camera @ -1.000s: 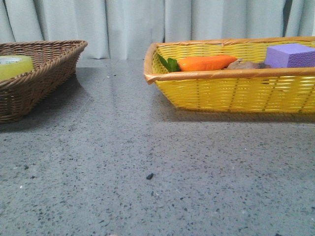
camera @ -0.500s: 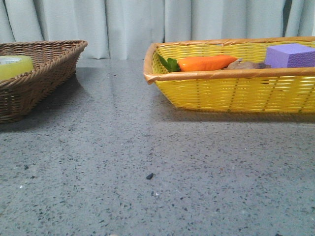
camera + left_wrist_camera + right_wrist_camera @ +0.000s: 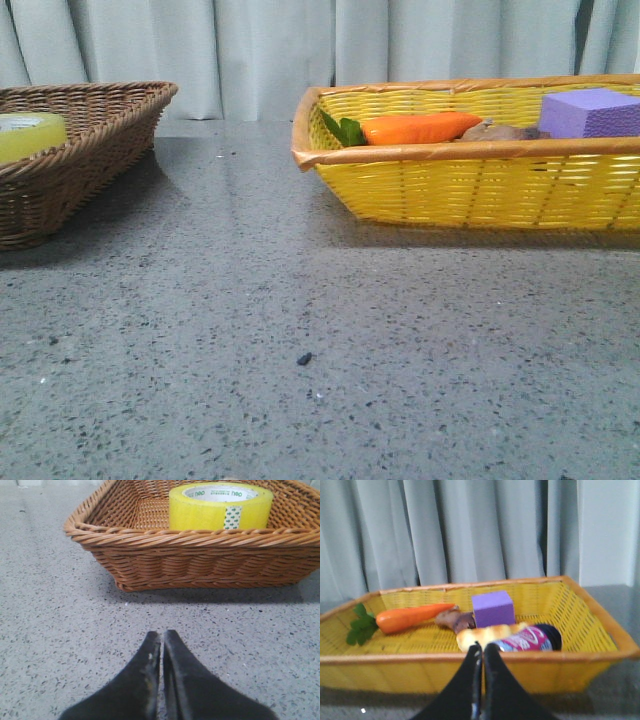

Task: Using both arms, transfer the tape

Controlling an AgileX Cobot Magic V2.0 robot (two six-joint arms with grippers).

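Nothing has moved since the earlier front frames; baskets, contents and speckled grey table (image 3: 300, 330) sit exactly as they did. Largest is the table, filling the lower front view; next the yellow basket (image 3: 480, 190) at the upper right, then the brown wicker basket (image 3: 90, 150) at the upper left. Within the brown basket lies the tape (image 3: 220, 507), seen at the upper centre of the left wrist view; it rests flat on one face, its core axis upright and the open white core turned to the ceiling, green lettering round the inner rim, the green-white tab (image 3: 232, 517) on its side wall facing the camera; in the front view only a yellow sliver (image 3: 30, 135) shows over the rim at the far left edge. Inside the yellow basket lie a carrot (image 3: 412, 617), a purple block (image 3: 493, 609), a bread roll (image 3: 487, 634) and a can (image 3: 530, 640). Left gripper (image 3: 161, 637), low in its frame, hangs over bare table short of the brown basket, fingers pressed together on nothing; right gripper (image 3: 480, 650) likewise closed and empty, before the yellow basket's near wall.
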